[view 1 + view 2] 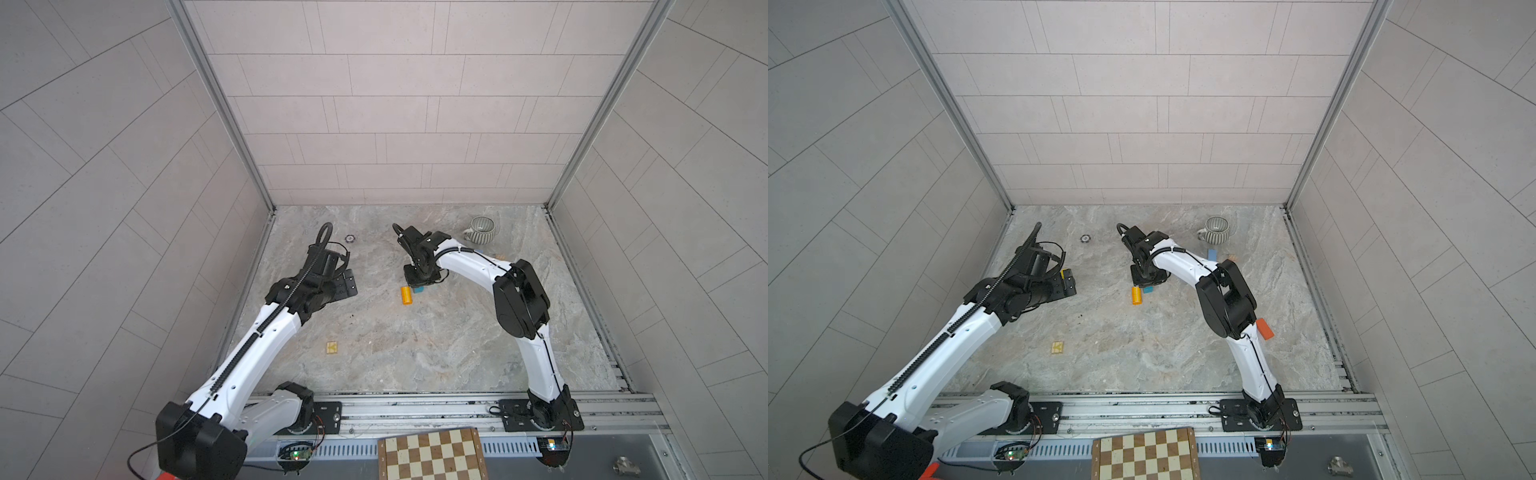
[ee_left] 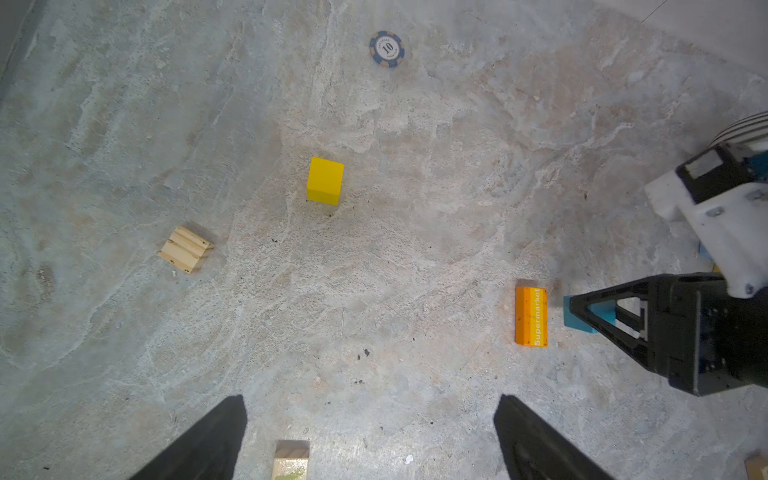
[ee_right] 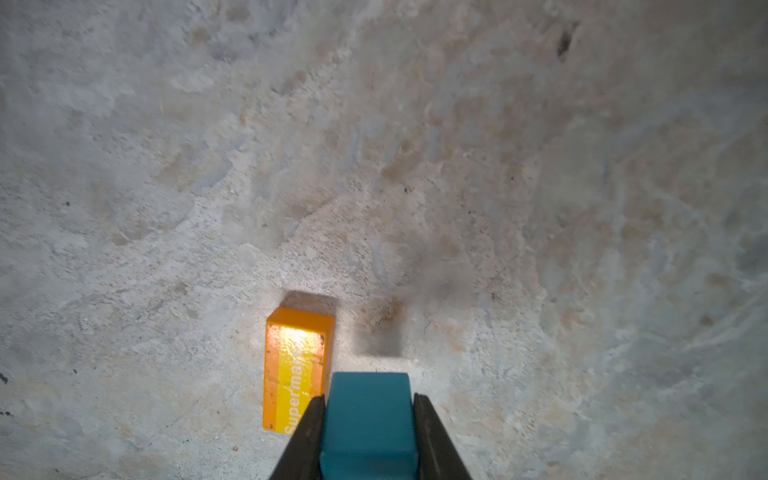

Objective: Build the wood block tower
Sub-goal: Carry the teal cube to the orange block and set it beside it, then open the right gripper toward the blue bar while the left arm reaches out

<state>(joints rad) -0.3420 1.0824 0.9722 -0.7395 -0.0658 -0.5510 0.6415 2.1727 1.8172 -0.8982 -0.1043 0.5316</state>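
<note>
While the wood blocks [image 1: 1136, 295] lay singly across the marbled table [image 1: 415, 357], both top views showed the right gripper [image 1: 420, 281] pointing down near the middle, a teal block [image 1: 419, 290] peeking from under it and an orange block [image 1: 407, 296] lying flat just beside. A lettered natural cube [image 1: 331, 348] sat well apart toward the near left. A blue block [image 1: 1212, 254] lay near the striped mug [image 1: 1217, 229] at the back right, and a red-orange block [image 1: 1264, 328] showed by the right arm's elbow in a top view. A chessboard [image 1: 432, 455] rested beyond the table's front edge.

Through the left wrist view, the left gripper [image 2: 370, 405] hung above the table with its fingers [image 2: 216, 436] spread wide, gripping nothing; a natural block [image 2: 292, 459] showed partly between them on the table. Farther off stood a yellow cube [image 2: 325, 180], a grooved natural block [image 2: 185, 248] and a poker chip [image 2: 387, 48], all apart from one another. The orange block there read "Supermarket".

Through the right wrist view, both fingers [image 3: 307, 436] pressed the teal block's sides, pinching it just beside the orange block; whether the teal block touched the table could not be told.
</note>
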